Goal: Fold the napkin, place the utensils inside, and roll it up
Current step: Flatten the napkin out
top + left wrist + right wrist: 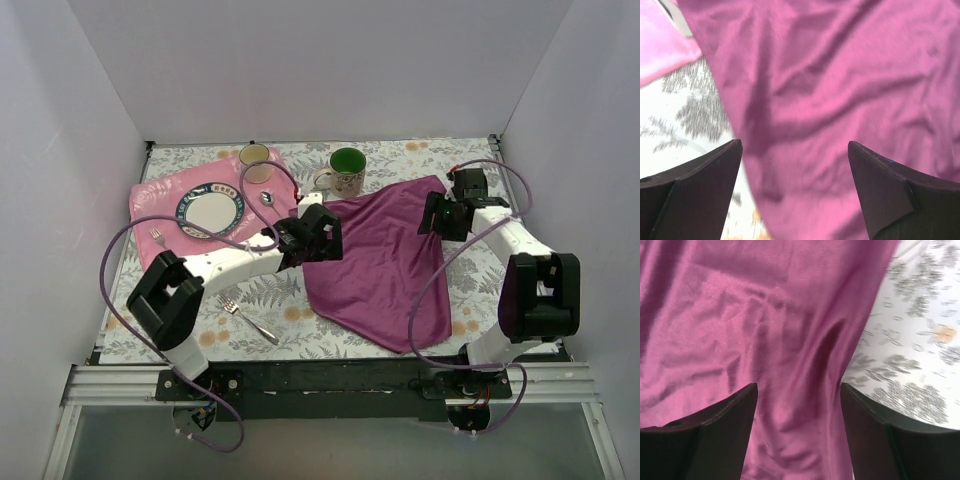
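Note:
The dark purple napkin [385, 265] lies spread out and wrinkled on the leaf-print tablecloth. My left gripper [322, 236] is open over its left edge; in the left wrist view [795, 150] the napkin [840, 90] fills the space between the jaws. My right gripper [441, 214] is open over the napkin's upper right edge [765, 340], seen between the jaws in the right wrist view [799, 390]. A silver fork [248, 318] lies on the tablecloth left of the napkin. A silver spoon [267, 197] lies on the pink mat. Neither gripper holds anything.
A pink mat [160, 195] at the back left carries a plate [210, 210], a tan mug [254, 157] and a second small fork [157, 237]. A mug with a green inside [346, 170] stands just behind the napkin. White walls enclose the table.

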`<state>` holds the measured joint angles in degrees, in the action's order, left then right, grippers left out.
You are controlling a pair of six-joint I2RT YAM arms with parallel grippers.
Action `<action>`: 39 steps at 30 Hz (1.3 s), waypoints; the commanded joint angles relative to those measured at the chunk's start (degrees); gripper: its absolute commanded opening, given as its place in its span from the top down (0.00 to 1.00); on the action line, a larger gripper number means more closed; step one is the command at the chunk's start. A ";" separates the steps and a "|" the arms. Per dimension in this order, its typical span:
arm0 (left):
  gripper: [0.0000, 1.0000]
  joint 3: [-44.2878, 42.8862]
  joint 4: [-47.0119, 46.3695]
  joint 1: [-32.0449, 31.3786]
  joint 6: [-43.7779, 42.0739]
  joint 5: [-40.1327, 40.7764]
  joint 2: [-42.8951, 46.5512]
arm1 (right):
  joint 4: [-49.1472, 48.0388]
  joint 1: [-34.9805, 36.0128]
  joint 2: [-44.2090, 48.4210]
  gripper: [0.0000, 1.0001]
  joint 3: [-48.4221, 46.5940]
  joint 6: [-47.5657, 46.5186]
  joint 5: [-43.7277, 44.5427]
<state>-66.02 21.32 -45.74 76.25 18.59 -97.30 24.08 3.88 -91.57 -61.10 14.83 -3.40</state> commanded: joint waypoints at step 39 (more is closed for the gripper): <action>0.25 -27.48 -15.64 -36.71 -11.57 9.35 -30.40 | 11.35 -15.48 31.37 0.19 12.84 6.17 6.04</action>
<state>-90.50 1.83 -81.71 64.53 21.45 -128.20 38.46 -11.29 -59.42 -50.94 19.64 6.09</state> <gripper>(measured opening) 0.775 0.844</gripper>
